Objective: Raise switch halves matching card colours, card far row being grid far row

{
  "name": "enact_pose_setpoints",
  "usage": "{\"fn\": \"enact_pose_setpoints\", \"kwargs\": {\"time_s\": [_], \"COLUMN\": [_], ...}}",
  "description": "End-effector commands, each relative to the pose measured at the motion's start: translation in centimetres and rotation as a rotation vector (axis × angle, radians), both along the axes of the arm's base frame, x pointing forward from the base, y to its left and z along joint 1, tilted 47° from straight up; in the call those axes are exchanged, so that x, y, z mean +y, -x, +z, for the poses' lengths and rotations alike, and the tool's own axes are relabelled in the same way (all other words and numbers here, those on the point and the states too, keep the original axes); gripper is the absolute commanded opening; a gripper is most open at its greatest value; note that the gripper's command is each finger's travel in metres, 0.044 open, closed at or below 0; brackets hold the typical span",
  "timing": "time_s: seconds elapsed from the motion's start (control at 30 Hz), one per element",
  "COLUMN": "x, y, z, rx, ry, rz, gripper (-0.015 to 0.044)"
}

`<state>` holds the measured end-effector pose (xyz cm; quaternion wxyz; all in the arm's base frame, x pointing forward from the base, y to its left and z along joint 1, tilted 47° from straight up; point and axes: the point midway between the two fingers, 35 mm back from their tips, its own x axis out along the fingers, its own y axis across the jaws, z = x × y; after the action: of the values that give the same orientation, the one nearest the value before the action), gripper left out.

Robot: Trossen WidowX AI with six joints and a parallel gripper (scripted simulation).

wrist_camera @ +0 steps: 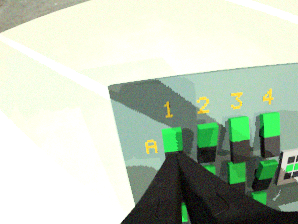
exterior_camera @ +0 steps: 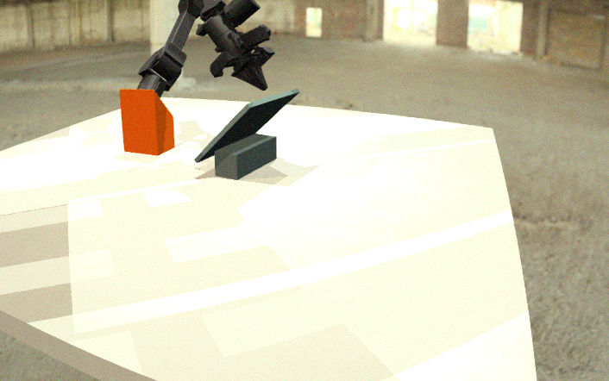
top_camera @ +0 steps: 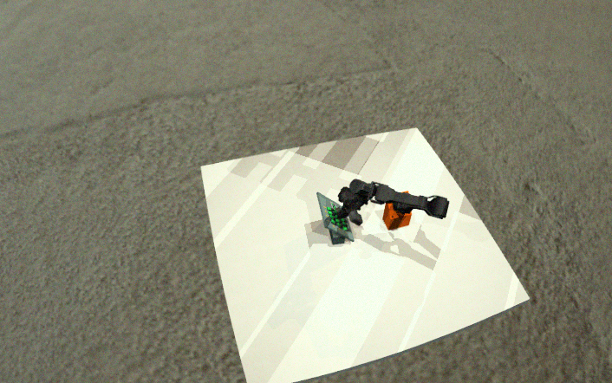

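The table (top_camera: 289, 288) (exterior_camera: 314, 269) is pale, with shadows and bright streaks across it; rough grey-brown ground (top_camera: 113, 225) (exterior_camera: 570, 277) surrounds the table. Beyond the table stand weathered walls (exterior_camera: 72, 27); bright openings (exterior_camera: 410, 20) break them.

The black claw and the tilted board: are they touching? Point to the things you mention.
Apart. The outside view shows a gap between the claw (top_camera: 340, 216) (exterior_camera: 264, 87) (wrist_camera: 177, 156) and the board (top_camera: 321, 202) (exterior_camera: 247, 120) (wrist_camera: 131, 117), its tip above the board's upper edge.

Card (wrist_camera: 289, 178) right of switches (wrist_camera: 237, 172), on panel (top_camera: 321, 204) (exterior_camera: 251, 121) (wrist_camera: 145, 107)
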<state>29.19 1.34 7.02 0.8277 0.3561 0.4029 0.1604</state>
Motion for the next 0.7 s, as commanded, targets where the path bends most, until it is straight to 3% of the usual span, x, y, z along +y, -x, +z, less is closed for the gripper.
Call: {"fn": "enact_pose_setpoints", "kwargs": {"time_s": [0.0,0.67], "x": [0.56,1.37], "y": [-0.48,-1.45], "z": [-0.57,-1.38], "rx": [0.006,0.006], "ry": [-0.003,-0.003], "rz": [0.000,0.000], "gripper": [0.0000,0.0000]}}
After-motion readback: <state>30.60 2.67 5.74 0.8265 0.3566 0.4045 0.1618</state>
